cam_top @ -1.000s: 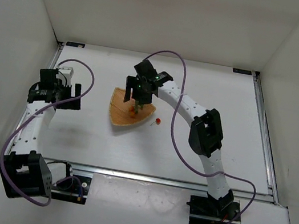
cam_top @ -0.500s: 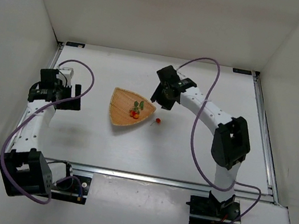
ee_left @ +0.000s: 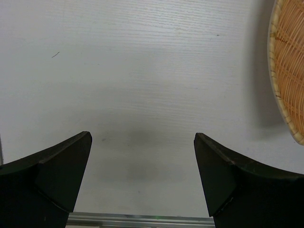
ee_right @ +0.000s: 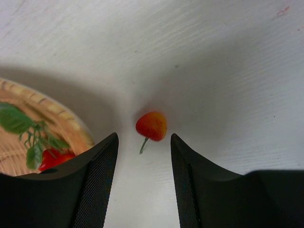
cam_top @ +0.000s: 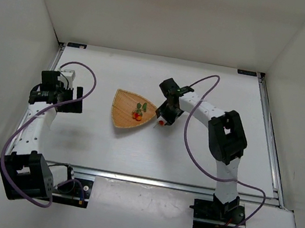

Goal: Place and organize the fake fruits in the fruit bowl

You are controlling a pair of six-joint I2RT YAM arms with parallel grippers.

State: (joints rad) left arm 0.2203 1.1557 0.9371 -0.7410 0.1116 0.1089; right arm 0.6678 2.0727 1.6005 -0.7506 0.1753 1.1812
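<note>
Step in hand: pickup of the single red berry (ee_right: 151,125), which lies on the table just beside the basket (cam_top: 121,115) rim at its 3 o'clock. The leafy cluster (cam_top: 138,111) is in the basket.

Right gripper (cam_top: 165,116) points down, fingers apart either side of the berry, touching nothing.

Next move, judged: close gently and lift.

Left gripper (ee_left: 142,142) is released and idle at the table's 9 o'clock.

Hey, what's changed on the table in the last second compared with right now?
The right gripper left the fruit bowl, swung right and came down over the single red ball; its open jaws straddle it, nothing gripped. The bowl, the leafy cluster in it, the ball and the left gripper stayed put.
</note>
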